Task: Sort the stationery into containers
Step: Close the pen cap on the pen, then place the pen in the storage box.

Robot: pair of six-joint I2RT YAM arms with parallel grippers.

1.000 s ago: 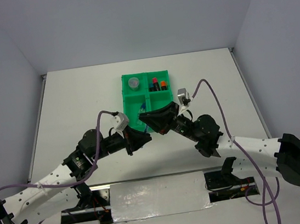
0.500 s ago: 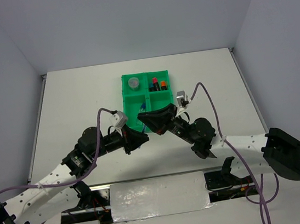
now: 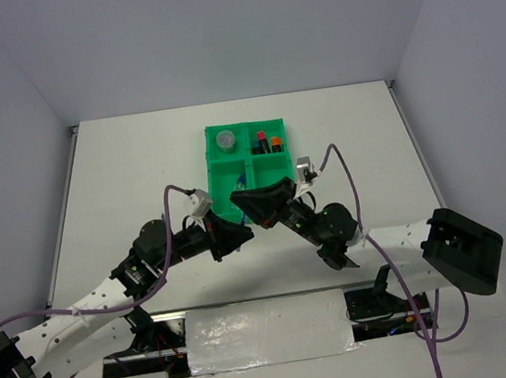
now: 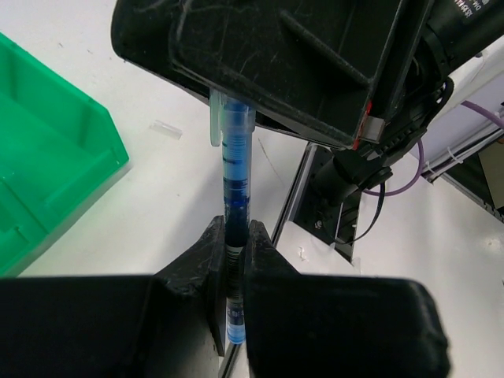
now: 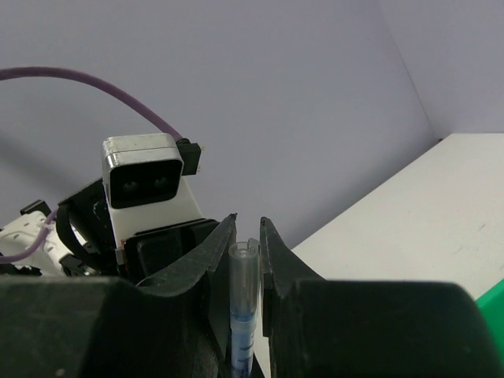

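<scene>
Since the left gripper (image 4: 234, 238) and right gripper (image 5: 248, 230) both clamp the blue pen (image 4: 235, 169), one should release before it travels to the green tray (image 4: 55, 150).

A white counter (image 3: 138, 167) lies flat beneath the left claw (image 3: 245, 234) and the right claw (image 3: 243, 201). It runs well beyond them to a pale lavender-grey back wall (image 3: 232, 33). A matching left wall (image 3: 1, 185) rises far left of the left claw, and a right wall (image 3: 484, 103) far right of the right claw. A thin metal strip (image 3: 62, 214) edges the counter's left side. Nearer than both claws, a shiny silver plate (image 3: 267, 332) sits at the front edge. The light is soft and even, and the shadows are faint.
</scene>
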